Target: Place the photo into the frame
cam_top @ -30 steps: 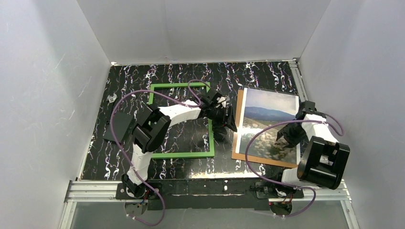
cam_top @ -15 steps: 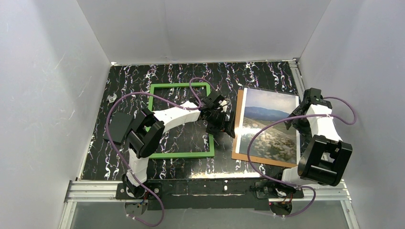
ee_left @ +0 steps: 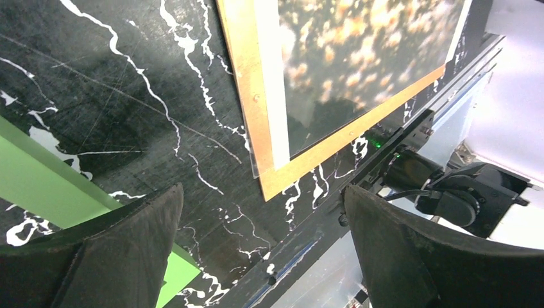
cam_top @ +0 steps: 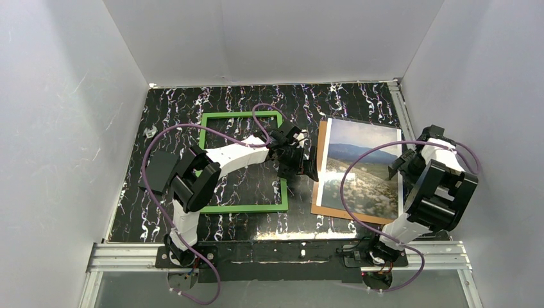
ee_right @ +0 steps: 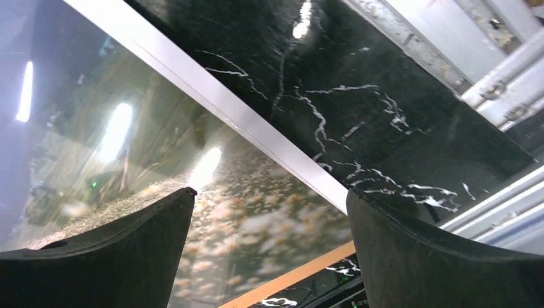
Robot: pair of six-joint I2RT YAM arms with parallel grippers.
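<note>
Frame (cam_top: 250,208) bright green. Photo (cam_top: 362,173): blue sky, dark hills, pale speckled field, white border. Backing board (ee_left: 249,96) tan-brown. Table (cam_top: 179,109) black, white marble veins. Left tool (ee_left: 263,192), right tool (ee_right: 269,192) black.

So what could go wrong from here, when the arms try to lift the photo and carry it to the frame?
1. The photo lies flat on the brown backing board; the open left gripper or right gripper may pinch the board too, or slip off the thin edge.
2. The left arm lies across the frame; a sweep could nudge it out of place.
</note>
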